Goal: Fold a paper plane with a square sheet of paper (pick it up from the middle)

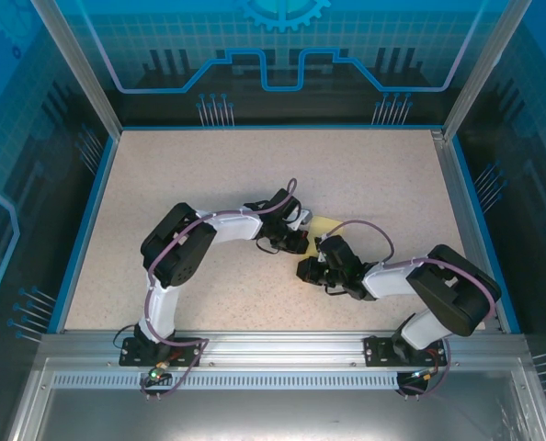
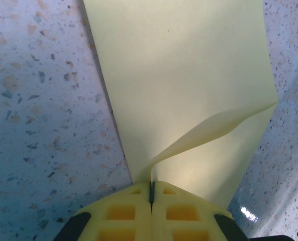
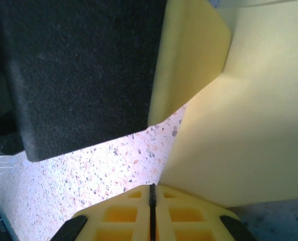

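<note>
1. Seen from above, two arms meet at the middle of the speckled table point(image 1: 209, 175). Their wrists bend toward one another over the square sheet of paper point(image 1: 326, 224), a pale yellow patch that peeks out between them.
2. The left gripper point(image 2: 151, 193) is clamped tight, its yellow fingers point(image 2: 189, 211) pressed together with just a dark seam between them. A raised fold of the sheet curls down into that seam, so the paper is pinched at its near edge.
3. In the left wrist view, the rest of the sheet lies flat on the table beyond the pinched fold. It runs away from the fingers as a broad strip, with a sharp corner at the right.
4. The right gripper point(image 3: 151, 193) is likewise closed, jaws flush. The sheet's corner comes right up to its tips on the right side; whether any paper sits between them cannot be told.
5. In the right wrist view, the left gripper's black body looms at upper left, just above the table, with one yellow finger beside the sheet's edge.
</note>
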### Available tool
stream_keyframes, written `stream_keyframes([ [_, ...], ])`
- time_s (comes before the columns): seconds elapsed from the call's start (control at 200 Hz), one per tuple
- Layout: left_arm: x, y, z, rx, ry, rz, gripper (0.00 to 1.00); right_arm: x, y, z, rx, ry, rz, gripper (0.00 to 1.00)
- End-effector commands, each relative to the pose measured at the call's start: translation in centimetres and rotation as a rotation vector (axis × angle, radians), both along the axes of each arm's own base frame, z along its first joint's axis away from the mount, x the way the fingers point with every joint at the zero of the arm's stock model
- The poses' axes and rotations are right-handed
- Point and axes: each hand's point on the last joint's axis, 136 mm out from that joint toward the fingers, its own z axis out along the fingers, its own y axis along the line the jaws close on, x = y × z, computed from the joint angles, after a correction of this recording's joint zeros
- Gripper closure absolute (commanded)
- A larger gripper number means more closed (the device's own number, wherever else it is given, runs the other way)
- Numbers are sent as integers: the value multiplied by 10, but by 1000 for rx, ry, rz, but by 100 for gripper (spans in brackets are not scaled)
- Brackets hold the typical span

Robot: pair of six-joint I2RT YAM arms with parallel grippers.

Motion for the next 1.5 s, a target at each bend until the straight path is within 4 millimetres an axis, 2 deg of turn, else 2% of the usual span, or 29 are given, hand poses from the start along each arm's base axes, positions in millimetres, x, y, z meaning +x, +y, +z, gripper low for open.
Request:
stream_keyframes([
  [0.0,-37,66,-94,326,146,21,95,-3,3,-13,-30,33,28,91],
  [0.18,-37,68,-96,329,152,22,95,-15,7,-18,-121,38,112,90],
  [0.375,-38,68,-98,332,159,20,95,-28,1,-28,-182,72,148,90],
  [0.535,-37,68,-98,334,159,19,95,-30,7,-11,-169,41,183,90],
  [0.655,-37,68,-97,330,158,17,95,-18,1,9,-82,3,128,90],
  [0.795,-38,67,-95,324,160,14,95,3,-25,24,-48,-26,23,90],
  [0.96,-39,66,-95,322,162,12,95,23,-50,30,-49,-35,-70,90],
  [1.13,-38,65,-96,317,168,10,95,36,-49,26,-40,-25,-71,90],
  [1.27,-39,67,-97,327,165,4,95,39,-45,13,-58,3,-53,91],
  [1.496,-40,69,-98,334,165,1,95,33,-65,-8,-154,60,-76,90],
])
